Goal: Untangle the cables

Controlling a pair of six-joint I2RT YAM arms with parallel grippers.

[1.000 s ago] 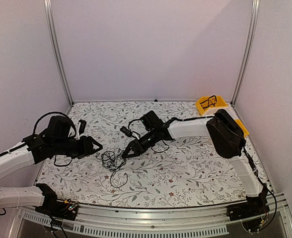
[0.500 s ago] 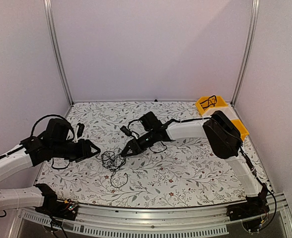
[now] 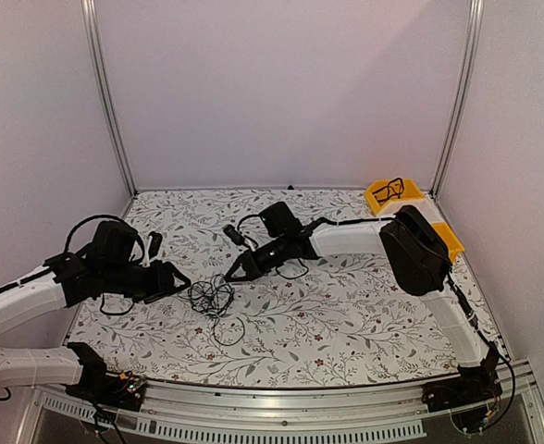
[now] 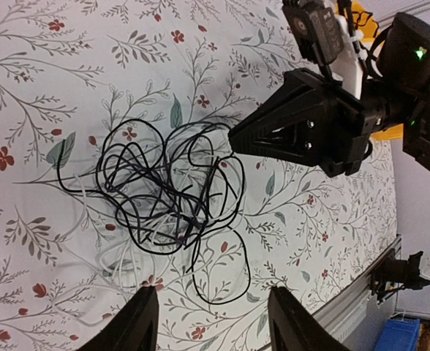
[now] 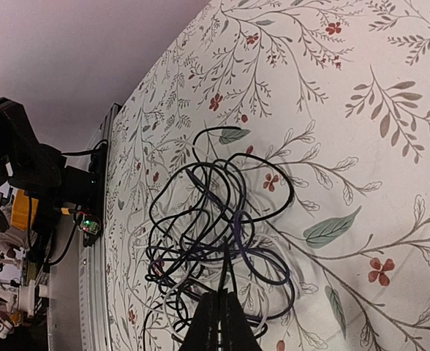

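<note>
Floral-print cloth on the worktop (image 3: 346,319). Thin wiry black cables (image 3: 213,298) knotted in a loopy clump left of centre, nearer the front edge. Right gripper (image 3: 229,276) pinched tight on one strand; left gripper (image 3: 181,278) spread wide, holding nothing. Yellow plastic bin (image 3: 381,200) at the far right corner, a black loop (image 3: 394,190) inside.
</note>
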